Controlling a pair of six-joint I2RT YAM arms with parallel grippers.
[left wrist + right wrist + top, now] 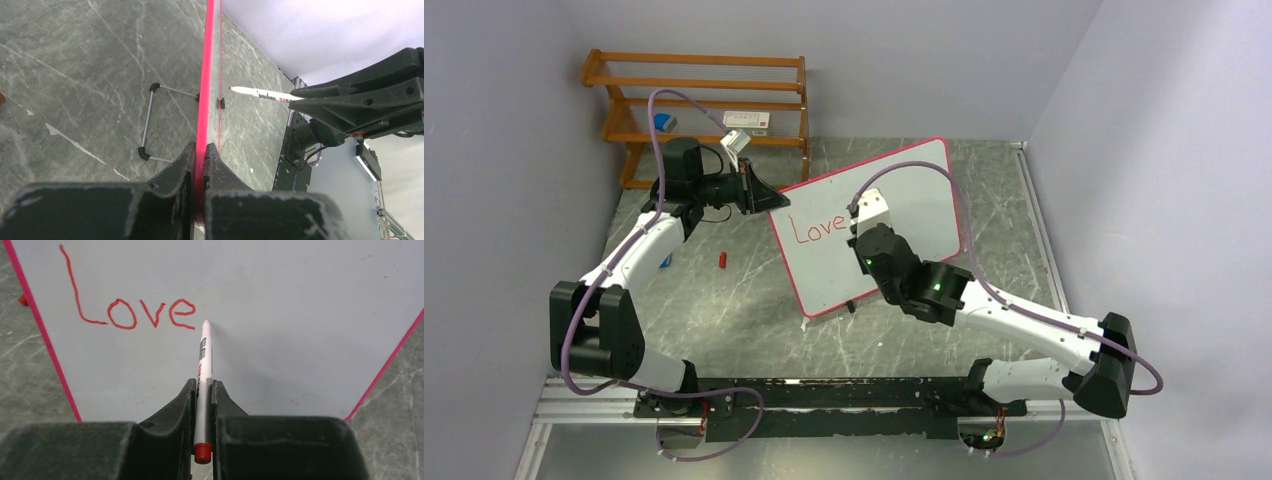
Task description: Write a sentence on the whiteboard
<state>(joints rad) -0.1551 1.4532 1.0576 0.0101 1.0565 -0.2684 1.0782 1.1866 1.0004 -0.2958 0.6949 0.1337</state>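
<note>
The whiteboard point(904, 215) stands tilted on the table, white with a thin red-pink frame point(204, 90). My left gripper point(205, 150) is shut on its upper left edge point(776, 200). The sentence point(135, 310) reads "Love" in red, with the same word showing from above point(816, 228). My right gripper point(204, 387) is shut on a white marker point(203, 370) with a red end. Its tip point(206, 321) is a little off the board, just right of the last letter. From the left wrist view the marker point(257, 93) pokes out of the right gripper toward the board.
A wooden slatted rack point(704, 105) stands at the back left with a small box point(747, 120) on it. A red cap point(722, 260) lies on the table left of the board. The board's wire feet point(150, 122) rest on the marbled tabletop.
</note>
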